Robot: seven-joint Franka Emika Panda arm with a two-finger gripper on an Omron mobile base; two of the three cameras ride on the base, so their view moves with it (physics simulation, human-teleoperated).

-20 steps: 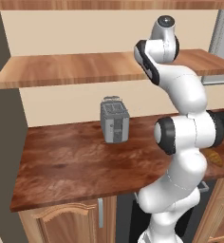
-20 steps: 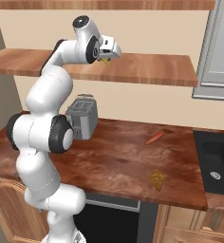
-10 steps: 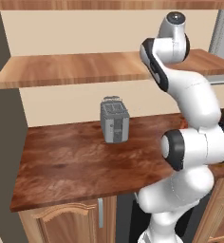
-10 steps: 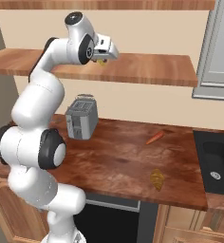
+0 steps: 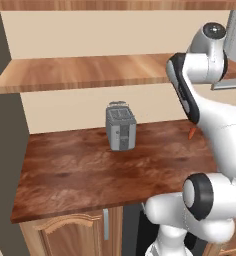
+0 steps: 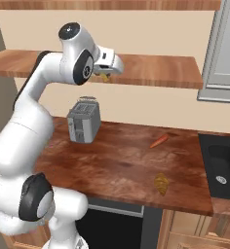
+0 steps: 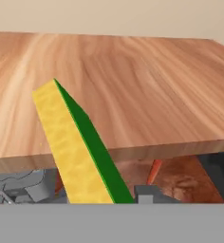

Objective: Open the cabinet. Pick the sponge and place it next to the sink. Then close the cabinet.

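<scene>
The sponge, green on one face and yellow on the other, stands edge-up between my fingers in the hand view. My gripper is shut on it, just in front of and about level with the front edge of the cabinet's light-brown plank shelf. A yellow corner of the sponge pokes out under the hand. The same shelf board spreads behind the sponge in the hand view, and it runs across the wall in the left base view. The dark sink lies at the counter's right end.
A grey toaster stands on the brown counter under the hand. An orange carrot-like thing and a small yellow-brown item lie further right. A grey wall unit hangs above the sink.
The hand with the sponge has dropped a little, to the shelf's front edge. The arm's upper links have swung over and its elbow has changed pose. The toaster and counter have stayed put.
</scene>
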